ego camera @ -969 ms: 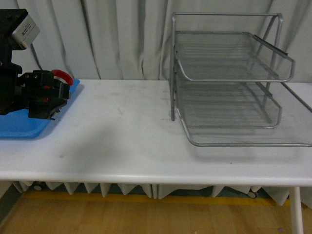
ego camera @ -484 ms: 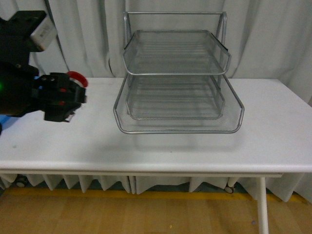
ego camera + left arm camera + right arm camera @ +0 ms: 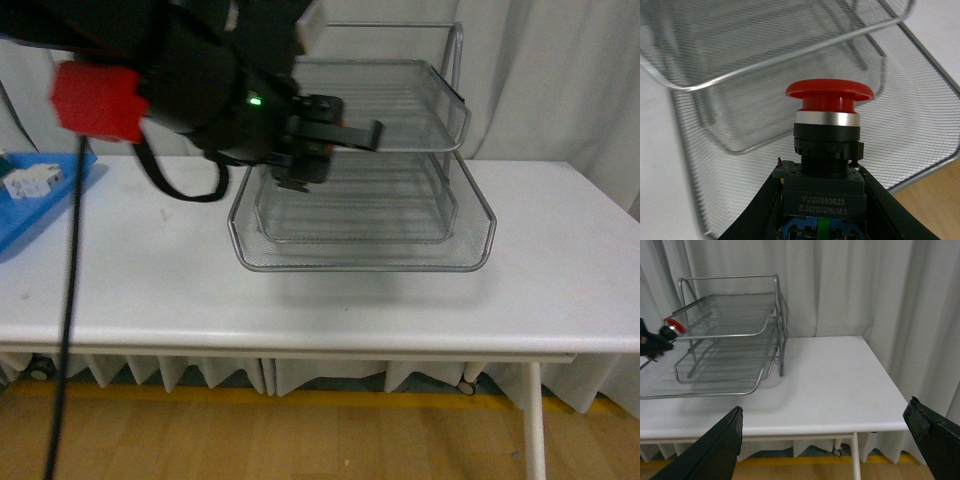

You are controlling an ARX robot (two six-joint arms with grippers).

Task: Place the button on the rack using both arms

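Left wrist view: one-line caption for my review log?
Left hand shut on the button, red cap foremost, with the rack and its wire-mesh trays filling the background.

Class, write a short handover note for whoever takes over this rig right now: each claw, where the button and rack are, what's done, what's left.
Left claw: shut on the button.
Right claw: open, empty, away from the rack.
Rack: on the white table. The button is in the air at the rack's front, by the top tier's rim, resting on no tier.
Done: button picked up and at the rack.
Left: set it on a tier, release, withdraw.
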